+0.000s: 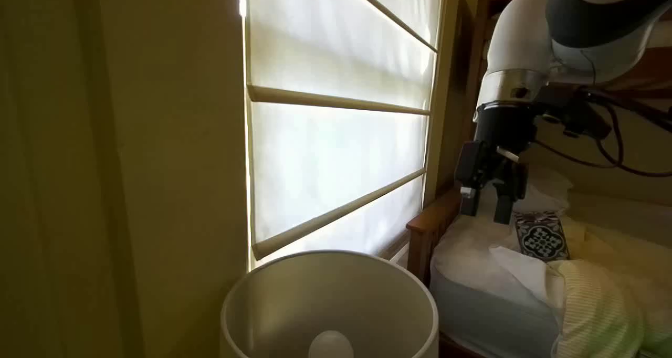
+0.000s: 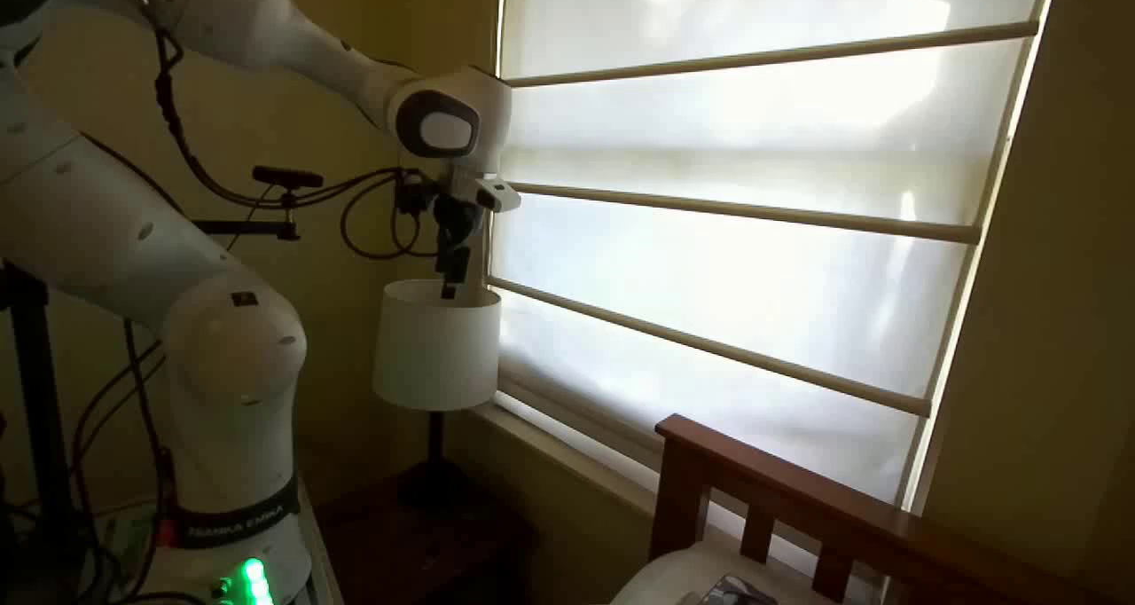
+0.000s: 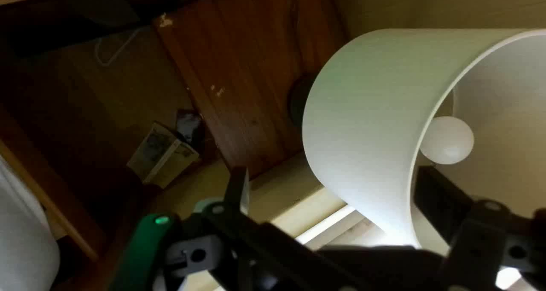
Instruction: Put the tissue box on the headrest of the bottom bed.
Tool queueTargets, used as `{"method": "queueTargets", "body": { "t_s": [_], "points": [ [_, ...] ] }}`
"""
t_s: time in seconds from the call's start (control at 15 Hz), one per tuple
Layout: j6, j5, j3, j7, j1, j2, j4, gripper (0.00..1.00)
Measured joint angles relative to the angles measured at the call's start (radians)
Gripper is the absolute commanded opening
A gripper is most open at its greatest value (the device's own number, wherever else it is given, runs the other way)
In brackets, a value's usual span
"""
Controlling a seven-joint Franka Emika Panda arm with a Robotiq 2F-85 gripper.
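- Tissue box (image 1: pixel 542 238), quantity one, patterned dark and white: lies on the bottom bed (image 1: pixel 488 300), well apart from your pincer (image 1: pixel 485 215). In an exterior view you see it lower than the pincer, to its right and beyond it; in an exterior view the lower edge cuts off most of the box (image 2: pixel 738 593).
- Headrest (image 2: pixel 798 491), quantity one, brown slatted wood: stands at the end of the bed; the box lies on the bed side of it, apart from its top rail.
- Pillow (image 1: pixel 548 187), quantity one, white: just behind the box as you look.
- Blanket (image 1: pixel 598 300), quantity one, pale, striped, rumpled: near the box.
- Lampshade (image 2: pixel 439 352), quantity one, white; bulb (image 3: pixel 447 140) inside, quantity one.
- Wooden stand (image 3: pixel 251 69), quantity one: below the lampshade.
- Window blind (image 1: pixel 336 143), quantity one; crossbars (image 1: pixel 341 102), three in that view.
- Robot arm (image 2: pixel 235 348), quantity one.
- Pincer, quantity one, with two fingers (image 3: pixel 236 186): released, spread wide. You see the bed through the gap; in the wrist view one finger overlaps the lampshade's mouth. It hangs in air near the lampshade, apart from it.
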Motion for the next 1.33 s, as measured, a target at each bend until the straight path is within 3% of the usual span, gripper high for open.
{"method": "queueTargets", "body": {
  "t_s": [0.6, 1.0, 1.33],
  "points": [
    [0.013, 0.001, 0.003, 0.026, -0.012, 0.0, 0.0, 1.0],
    [0.07, -0.022, -0.072, 0.071, -0.224, -0.008, 0.0, 1.0],
    [0.135, -0.135, -0.16, 0.071, -0.421, -0.038, 0.001, 1.0]
  ]
}}
